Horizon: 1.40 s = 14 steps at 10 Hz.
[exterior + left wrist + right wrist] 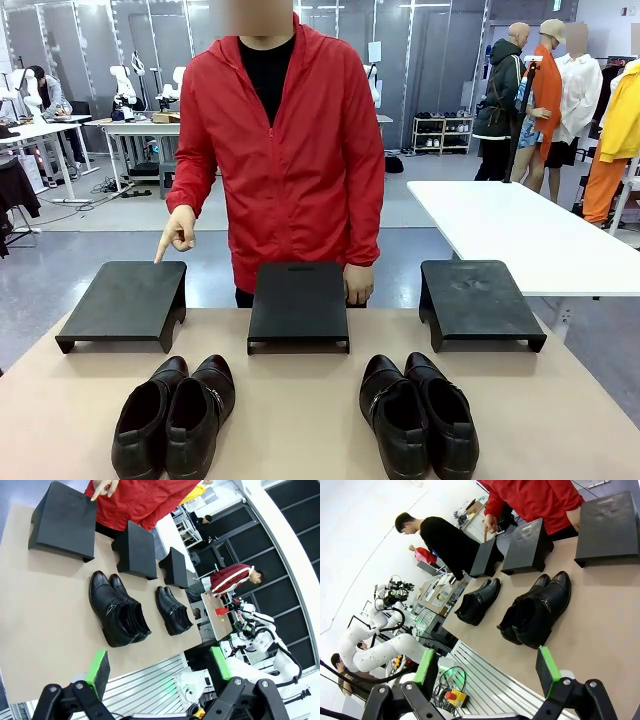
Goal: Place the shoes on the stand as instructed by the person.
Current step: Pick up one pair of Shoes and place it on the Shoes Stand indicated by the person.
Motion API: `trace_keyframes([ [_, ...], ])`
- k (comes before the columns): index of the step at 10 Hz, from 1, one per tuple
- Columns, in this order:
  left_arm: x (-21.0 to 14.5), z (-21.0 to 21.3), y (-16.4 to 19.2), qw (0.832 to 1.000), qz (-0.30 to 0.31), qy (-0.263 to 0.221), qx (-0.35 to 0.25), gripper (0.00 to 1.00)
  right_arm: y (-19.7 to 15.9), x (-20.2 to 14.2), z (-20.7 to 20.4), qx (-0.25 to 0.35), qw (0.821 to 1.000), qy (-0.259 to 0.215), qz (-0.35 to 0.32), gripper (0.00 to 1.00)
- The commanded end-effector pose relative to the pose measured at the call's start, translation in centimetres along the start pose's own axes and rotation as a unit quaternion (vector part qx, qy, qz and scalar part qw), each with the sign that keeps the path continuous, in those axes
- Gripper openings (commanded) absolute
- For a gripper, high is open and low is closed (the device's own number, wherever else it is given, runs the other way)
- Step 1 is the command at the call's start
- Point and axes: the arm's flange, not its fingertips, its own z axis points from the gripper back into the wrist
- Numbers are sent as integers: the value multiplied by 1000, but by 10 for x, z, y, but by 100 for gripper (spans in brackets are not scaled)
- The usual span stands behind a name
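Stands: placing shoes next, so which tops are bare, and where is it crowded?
Bare: left stand, middle stand, right stand, and table between left pair and right pair. Crowded: left stand's far corner, by the person's pointing hand.

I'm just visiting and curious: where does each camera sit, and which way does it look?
Front view: fixed on the robot's side, facing the person; their hand points at the left stand.
Left wrist view: on the left wrist, looking past the open left gripper at the shoes.
Right wrist view: on the right wrist, looking past the open right gripper.
Shared: both wrist views show four shoes, three stands, the pointing hand.
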Motion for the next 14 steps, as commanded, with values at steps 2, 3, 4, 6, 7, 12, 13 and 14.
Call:
trace_keyframes([
  [2,3,1,-1,1000,-10,-2,-10,100,0,1,0,5,1000,-4,11,100],
  [3,3,1,-1,1000,-10,-2,-10,100,0,1,0,5,1000,-4,11,100],
  [4,3,1,-1,1000,-10,-2,-10,100,0,1,0,5,1000,-4,11,100],
  [6,3,1,-1,1000,-10,-2,-10,100,0,1,0,5,1000,-4,11,100],
  [7,0,0,0,1000,0,0,0,100,0,1,0,5,1000,-4,11,100],
  [12,12,-132,-83,975,11,195,106,100,0,1,0,5,1000,-4,11,100],
  [13,10,-165,-99,962,9,231,145,100,0,1,0,5,1000,-4,11,100],
  [14,2,-200,-117,944,-8,268,192,100,0,1,0,5,1000,-4,11,100],
])
